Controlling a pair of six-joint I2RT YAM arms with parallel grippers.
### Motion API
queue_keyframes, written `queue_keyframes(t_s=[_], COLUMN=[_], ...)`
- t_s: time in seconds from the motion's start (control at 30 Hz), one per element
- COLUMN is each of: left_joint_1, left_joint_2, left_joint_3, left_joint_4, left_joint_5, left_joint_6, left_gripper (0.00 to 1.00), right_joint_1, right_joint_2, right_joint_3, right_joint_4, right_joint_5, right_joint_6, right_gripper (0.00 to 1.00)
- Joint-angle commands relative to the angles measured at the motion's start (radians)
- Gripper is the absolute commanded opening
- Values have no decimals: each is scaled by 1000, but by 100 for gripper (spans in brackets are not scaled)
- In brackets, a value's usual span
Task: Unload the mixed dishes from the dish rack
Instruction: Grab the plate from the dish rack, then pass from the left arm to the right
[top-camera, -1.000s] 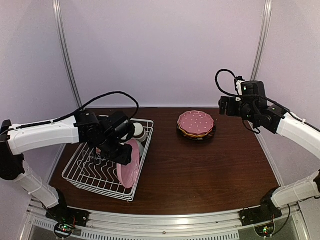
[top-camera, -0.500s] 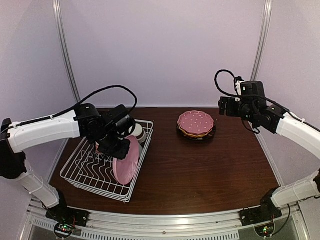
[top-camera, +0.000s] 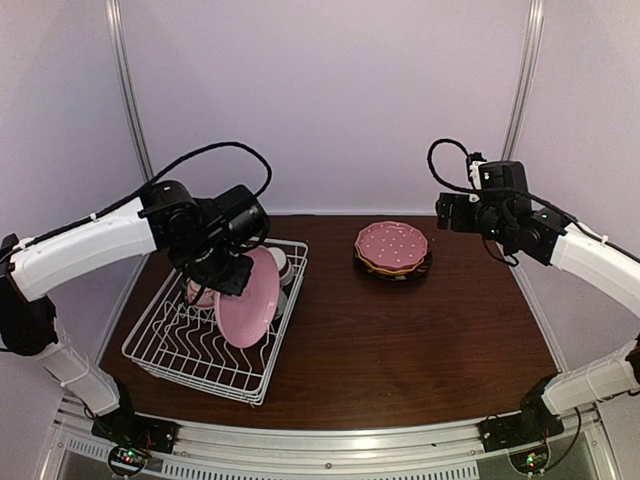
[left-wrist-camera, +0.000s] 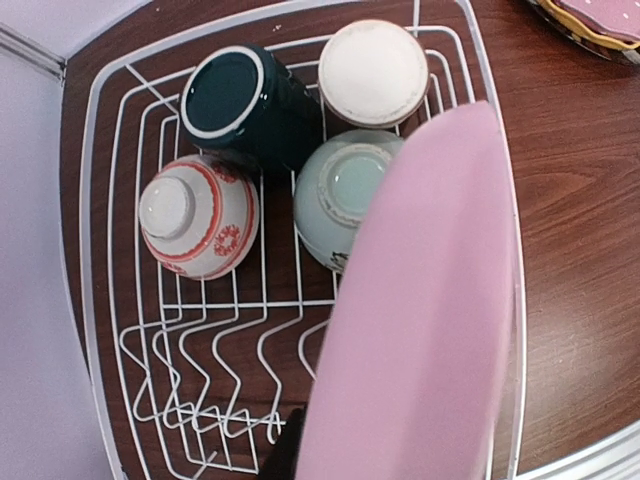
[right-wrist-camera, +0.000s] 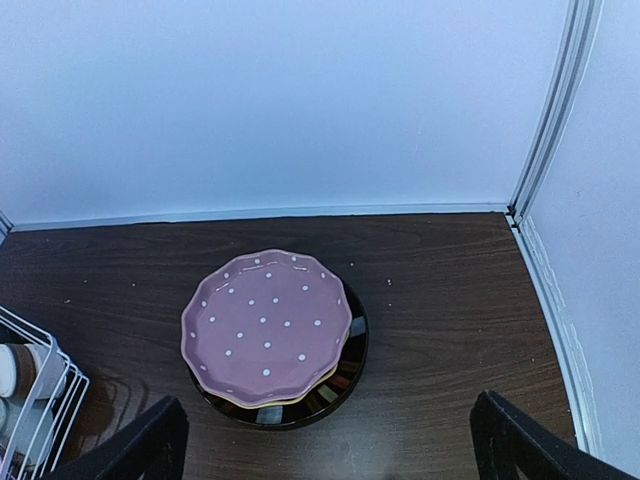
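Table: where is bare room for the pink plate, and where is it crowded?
Bare wood: between rack and right edge, in front of the plate stack; also right of that stack. Crowded: the rack's far end, four cups beside the pink plate.

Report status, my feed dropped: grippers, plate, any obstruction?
Left gripper shut on pink plate, tilted over rack. Right gripper open, aimed at stack. Four cups in rack, close beside plate.

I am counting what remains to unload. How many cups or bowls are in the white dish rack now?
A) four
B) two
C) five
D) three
A: in the dish rack are a dark green cup, a beige cup, a red-patterned bowl and a pale green bowl, beside the pink plate.
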Motion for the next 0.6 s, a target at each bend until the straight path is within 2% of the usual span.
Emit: queue_keyframes(t_s=[0.0, 0.37, 0.57], left_joint_1=[-7, 6, 53], left_joint_2=[4, -30, -99], left_joint_3=[105, 224, 217], left_joint_4=[-44, -52, 75], left_joint_5=[-73, -126, -61], left_joint_6=[23, 60, 129], left_gripper=[7, 1, 0], right_joint_1=[0, -2, -1], right_joint_2=[20, 23, 40], right_joint_3=[35, 31, 31], right_joint_4=[-18, 17, 55], right_joint_5=[-16, -175, -351], right_joint_6=[-16, -26, -31], right_gripper=[100, 100, 100])
